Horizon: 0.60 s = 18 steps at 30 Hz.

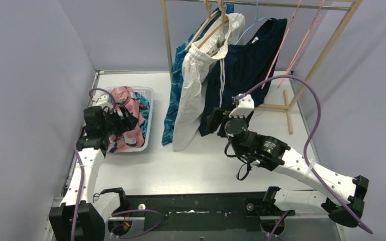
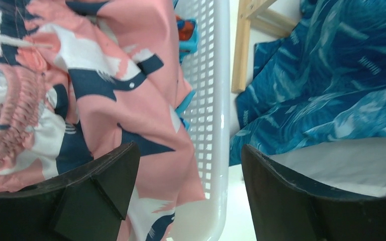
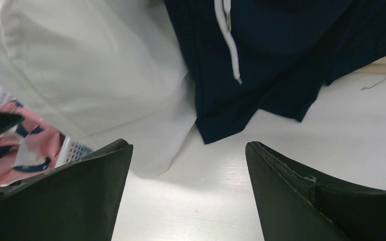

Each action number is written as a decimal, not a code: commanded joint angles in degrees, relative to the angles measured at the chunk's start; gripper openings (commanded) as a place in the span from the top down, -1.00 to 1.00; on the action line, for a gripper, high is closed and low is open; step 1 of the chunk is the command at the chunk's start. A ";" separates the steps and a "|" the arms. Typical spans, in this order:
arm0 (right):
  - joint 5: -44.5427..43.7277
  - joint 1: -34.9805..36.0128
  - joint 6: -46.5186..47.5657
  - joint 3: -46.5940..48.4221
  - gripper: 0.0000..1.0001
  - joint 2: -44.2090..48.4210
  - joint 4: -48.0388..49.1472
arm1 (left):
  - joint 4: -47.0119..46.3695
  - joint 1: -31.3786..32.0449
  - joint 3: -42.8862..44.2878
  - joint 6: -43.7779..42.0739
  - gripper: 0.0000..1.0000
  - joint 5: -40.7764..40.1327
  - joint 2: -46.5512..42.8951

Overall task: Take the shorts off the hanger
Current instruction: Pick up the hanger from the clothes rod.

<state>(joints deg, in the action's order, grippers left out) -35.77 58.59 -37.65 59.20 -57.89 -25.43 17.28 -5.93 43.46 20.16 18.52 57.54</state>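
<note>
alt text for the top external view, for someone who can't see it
Blue leaf-pattern shorts, white drawstring shorts and plain navy shorts hang from a wooden rack. The right hand reaches toward their hems; the left hand hovers over a white plastic basket holding pink-and-navy floral shorts.

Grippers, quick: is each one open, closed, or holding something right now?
Left gripper: open, empty, over the pink-and-navy floral shorts in the basket.
Right gripper: open, empty, near the white drawstring shorts.
</note>
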 commanded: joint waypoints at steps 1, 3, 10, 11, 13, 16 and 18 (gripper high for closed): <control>-11.67 -0.29 4.44 9.70 -0.73 -4.77 -5.90 | -4.18 0.39 -2.41 -3.76 -0.49 1.34 -2.43; -9.68 -2.16 5.52 13.22 -0.74 -5.73 -6.03 | -5.09 0.55 -4.06 -3.94 -0.49 1.21 -2.83; 5.02 -14.77 8.91 23.34 -0.71 -9.23 -3.79 | -3.50 1.75 -3.75 -4.78 -0.51 -1.26 -2.97; 5.95 -16.02 8.95 25.46 -0.71 -10.43 -4.57 | -3.40 1.94 -3.75 -4.76 -0.51 -1.40 -3.03; 10.23 -20.59 7.82 30.17 -0.72 -13.17 -6.67 | -3.39 2.14 -3.74 -4.81 -0.51 -1.78 -3.23; 16.34 -26.80 4.42 34.94 -0.72 -15.86 -7.58 | -3.14 2.24 -3.71 -4.87 -0.51 -2.38 -3.42; 19.21 -28.72 3.95 36.23 -0.72 -16.79 -5.40 | -3.06 2.24 -3.82 -4.87 -0.52 -2.73 -3.57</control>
<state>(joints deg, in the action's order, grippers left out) -24.71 33.93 -31.92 91.55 -72.97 -31.88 16.84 -3.95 38.94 16.25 16.67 55.53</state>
